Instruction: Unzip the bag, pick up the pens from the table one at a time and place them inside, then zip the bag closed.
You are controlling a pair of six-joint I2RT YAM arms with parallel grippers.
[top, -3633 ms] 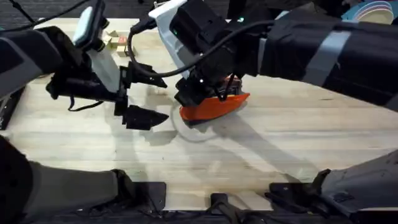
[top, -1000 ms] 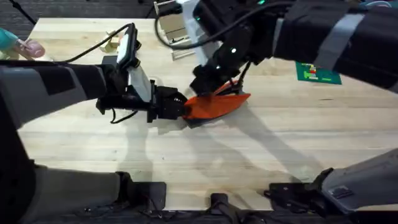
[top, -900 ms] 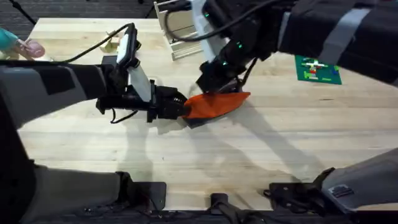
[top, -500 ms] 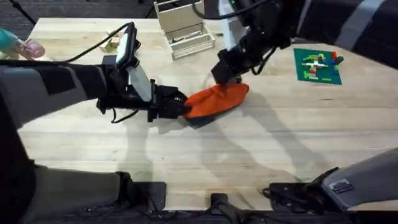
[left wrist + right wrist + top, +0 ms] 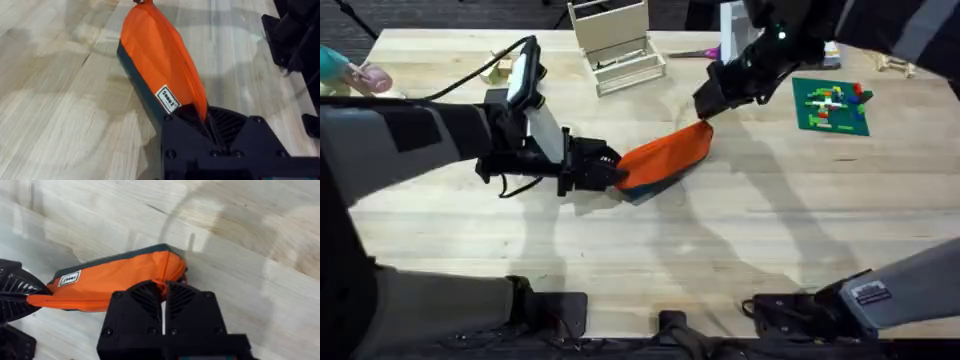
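Note:
The orange bag (image 5: 665, 160) lies on the table (image 5: 770, 230), tilted from near left to far right, its dark underside showing along the near edge. My left gripper (image 5: 612, 172) is shut on the bag's left end (image 5: 165, 60), seen close in the left wrist view (image 5: 202, 115). My right gripper (image 5: 705, 112) is at the bag's far right end, shut on the orange pull tab (image 5: 161, 283). The right wrist view shows the bag (image 5: 115, 277) stretched between the two grippers. The pens are out of view.
A wooden slatted box (image 5: 615, 40) stands at the back, with a purple item (image 5: 712, 52) to its right. A green brick plate (image 5: 830, 105) lies at the right. Small wooden blocks (image 5: 500, 68) sit at the back left. Bare tabletop lies in front of the bag.
My left gripper, open earlier, closed on the bag's left end and stayed there. My right gripper slid right and away along the bag to its far end, stretching it.

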